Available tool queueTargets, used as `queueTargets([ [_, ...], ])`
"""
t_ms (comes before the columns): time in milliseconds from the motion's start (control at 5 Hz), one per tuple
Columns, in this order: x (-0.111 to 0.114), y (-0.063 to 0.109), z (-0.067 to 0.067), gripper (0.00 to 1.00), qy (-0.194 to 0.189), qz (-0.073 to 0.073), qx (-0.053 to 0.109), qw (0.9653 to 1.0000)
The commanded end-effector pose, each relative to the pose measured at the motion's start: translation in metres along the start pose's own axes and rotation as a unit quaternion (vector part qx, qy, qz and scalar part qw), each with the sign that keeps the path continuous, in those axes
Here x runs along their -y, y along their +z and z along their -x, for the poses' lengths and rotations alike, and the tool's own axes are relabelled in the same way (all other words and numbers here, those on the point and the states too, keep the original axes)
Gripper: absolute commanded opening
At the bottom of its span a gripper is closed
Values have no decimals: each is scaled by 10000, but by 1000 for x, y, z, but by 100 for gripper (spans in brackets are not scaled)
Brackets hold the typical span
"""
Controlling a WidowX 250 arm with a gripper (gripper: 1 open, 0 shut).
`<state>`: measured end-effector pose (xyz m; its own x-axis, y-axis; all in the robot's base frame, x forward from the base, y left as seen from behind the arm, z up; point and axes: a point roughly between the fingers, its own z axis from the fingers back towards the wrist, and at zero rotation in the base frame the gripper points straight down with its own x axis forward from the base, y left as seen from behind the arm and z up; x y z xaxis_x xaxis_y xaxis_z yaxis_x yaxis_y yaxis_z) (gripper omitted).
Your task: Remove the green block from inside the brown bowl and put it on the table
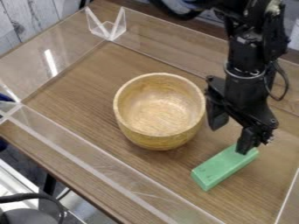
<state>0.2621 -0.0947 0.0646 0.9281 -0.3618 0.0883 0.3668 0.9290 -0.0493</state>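
Brown wood-grain surface (93, 70) spreads under the scene, matte and streaked, fenced by low clear acrylic walls (52, 131) that catch pale glints. Near its middle sits a round, thick-walled bowl of light tan wood (160, 110) with visible grain, its hollow holding nothing. To the bowl's right a black robot arm (251, 52) reaches straight down, its fingers (237, 123) spread wide apart and gripping nothing. A small flat, elongated green block (225, 167), matte and solid in colour, lies on the surface just below the fingers, its upper end right under one fingertip, outside the bowl.
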Motion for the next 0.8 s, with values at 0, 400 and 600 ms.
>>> queueTargets([
  [0, 0, 17, -9, 100, -41, -39, 355, 9994],
  [400, -1, 19, -9, 100, -48, -56, 399, 9992],
  [600, -4, 33, -11, 100, 19, -98, 531, 9985],
])
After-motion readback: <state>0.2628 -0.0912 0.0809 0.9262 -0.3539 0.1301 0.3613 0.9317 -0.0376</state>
